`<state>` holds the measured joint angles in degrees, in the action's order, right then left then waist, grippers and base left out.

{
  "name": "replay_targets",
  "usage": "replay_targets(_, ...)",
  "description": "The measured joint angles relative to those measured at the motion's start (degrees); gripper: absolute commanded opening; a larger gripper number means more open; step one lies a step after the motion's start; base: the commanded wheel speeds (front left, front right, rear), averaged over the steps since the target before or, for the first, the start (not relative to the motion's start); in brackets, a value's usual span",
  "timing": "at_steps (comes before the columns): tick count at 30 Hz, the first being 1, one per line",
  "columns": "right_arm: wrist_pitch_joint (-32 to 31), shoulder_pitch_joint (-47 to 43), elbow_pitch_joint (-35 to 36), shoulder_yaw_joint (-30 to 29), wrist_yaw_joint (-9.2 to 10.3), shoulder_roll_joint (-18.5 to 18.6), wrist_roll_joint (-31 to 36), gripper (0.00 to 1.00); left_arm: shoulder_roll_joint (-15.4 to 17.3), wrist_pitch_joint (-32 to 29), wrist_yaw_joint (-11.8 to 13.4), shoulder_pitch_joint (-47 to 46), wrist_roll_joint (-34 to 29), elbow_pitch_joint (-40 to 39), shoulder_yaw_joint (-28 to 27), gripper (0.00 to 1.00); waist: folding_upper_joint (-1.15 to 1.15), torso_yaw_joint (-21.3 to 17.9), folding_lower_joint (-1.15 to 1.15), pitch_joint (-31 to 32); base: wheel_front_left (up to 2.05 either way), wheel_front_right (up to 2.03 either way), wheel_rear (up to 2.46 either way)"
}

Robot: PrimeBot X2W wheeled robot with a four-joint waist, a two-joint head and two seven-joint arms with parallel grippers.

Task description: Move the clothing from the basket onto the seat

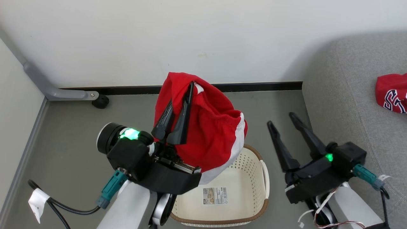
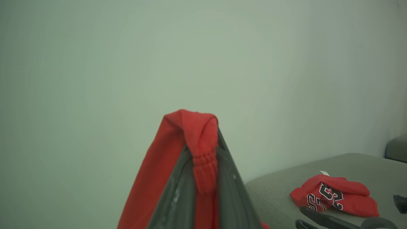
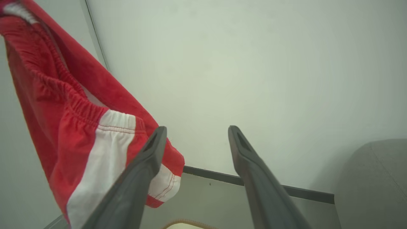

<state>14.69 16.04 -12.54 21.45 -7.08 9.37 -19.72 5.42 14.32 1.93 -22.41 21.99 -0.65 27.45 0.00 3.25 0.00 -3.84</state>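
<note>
My left gripper (image 1: 182,95) is shut on the red shorts (image 1: 213,133), pinching the elastic waistband (image 2: 202,159). They hang in the air above the cream basket (image 1: 254,187), white side stripe (image 3: 105,149) showing. The basket's bottom is bare apart from a label sticker (image 1: 215,195). The red jersey (image 1: 391,93) with black-and-white lettering lies crumpled on the grey seat (image 1: 349,95) at the right, also seen in the left wrist view (image 2: 334,195). My right gripper (image 1: 281,119) stands open to the right of the basket, nothing between its fingers (image 3: 149,152).
A white wall with a black baseboard (image 1: 260,86) runs behind the basket. A grey metal leg with a black caster (image 1: 101,101) sits at the back left. My left arm's black cable (image 1: 60,205) hangs above the grey floor at the lower left.
</note>
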Motion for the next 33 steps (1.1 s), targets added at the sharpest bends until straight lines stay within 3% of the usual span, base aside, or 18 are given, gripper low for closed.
replay_targets(7,0.00,1.05,4.27,8.27,0.00,1.81,-3.76,1.00,-0.29,0.00,-0.53,-0.09,-0.53,0.02,0.13,0.00,0.00,0.17,0.00,0.03,0.00,0.00,0.00)
replay_targets(15,0.00,2.97,2.22,16.59,0.00,5.02,-8.14,1.00,-0.79,0.00,-1.49,-0.65,-1.01,-0.37,0.78,0.00,0.00,0.73,0.00,-0.09,0.00,0.00,0.00)
replay_targets(24,0.00,5.97,-2.40,19.16,0.00,6.21,-13.80,1.00,-1.75,0.00,-2.50,-1.79,-1.51,-0.66,2.69,0.00,0.00,2.12,0.00,-0.51,0.00,0.00,0.00)
replay_targets(33,0.00,13.12,-5.06,25.36,0.00,5.91,-19.29,1.00,-2.05,0.00,-3.03,-1.98,-1.76,-0.65,4.08,0.00,0.00,4.03,0.00,-1.03,0.00,0.00,0.00)
